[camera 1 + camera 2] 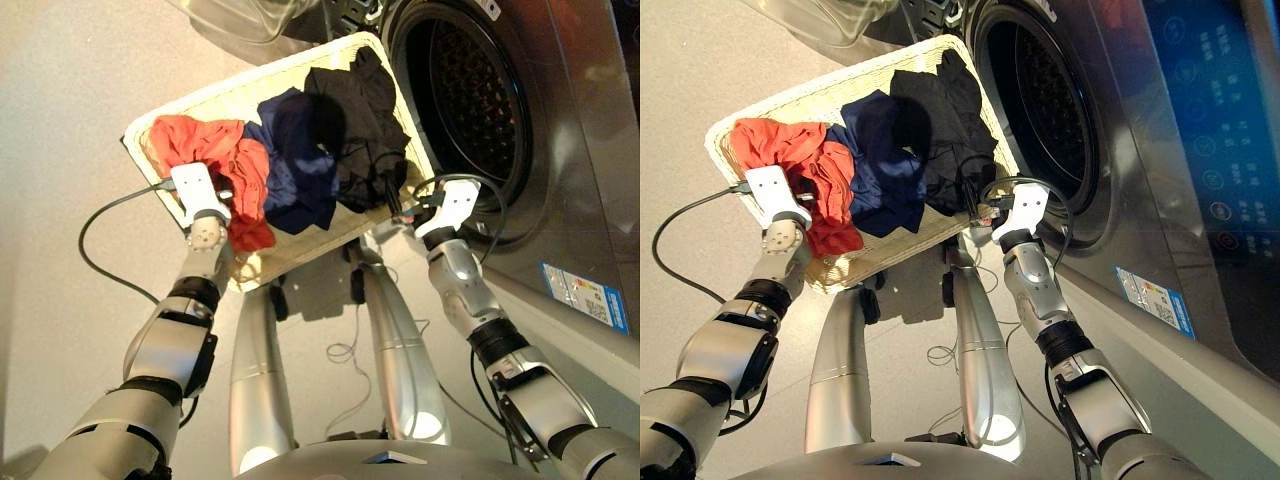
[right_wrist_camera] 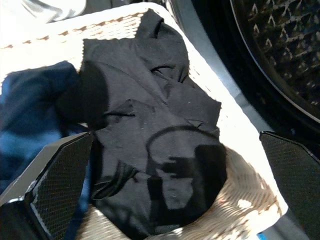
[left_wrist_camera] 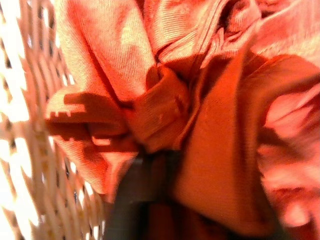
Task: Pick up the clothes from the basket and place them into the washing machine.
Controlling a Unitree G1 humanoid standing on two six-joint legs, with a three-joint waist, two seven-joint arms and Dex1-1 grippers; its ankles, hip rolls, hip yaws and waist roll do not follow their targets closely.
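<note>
The cream wicker basket [image 1: 190, 105] sits on the floor in front of the washing machine [image 1: 560, 150], whose drum hole [image 1: 470, 100] is open. Three clothes lie in it: an orange-red garment [image 1: 215, 150] on the left, a navy one [image 1: 295, 160] in the middle, a black one [image 1: 360, 120] nearest the drum. My left gripper [image 1: 215, 192] is down in the orange-red garment, and in the left wrist view its dark fingers [image 3: 145, 195] meet under a bunched fold. My right gripper [image 2: 175, 137] stands wide open just above the near edge of the black garment, nothing between its fingers.
The machine's clear-glass door [image 1: 250, 15] is swung open beyond the basket's far side. A blue sticker [image 1: 585, 295] marks the machine's front, low on the right. A black cable [image 1: 100, 225] loops from my left wrist over the pale floor.
</note>
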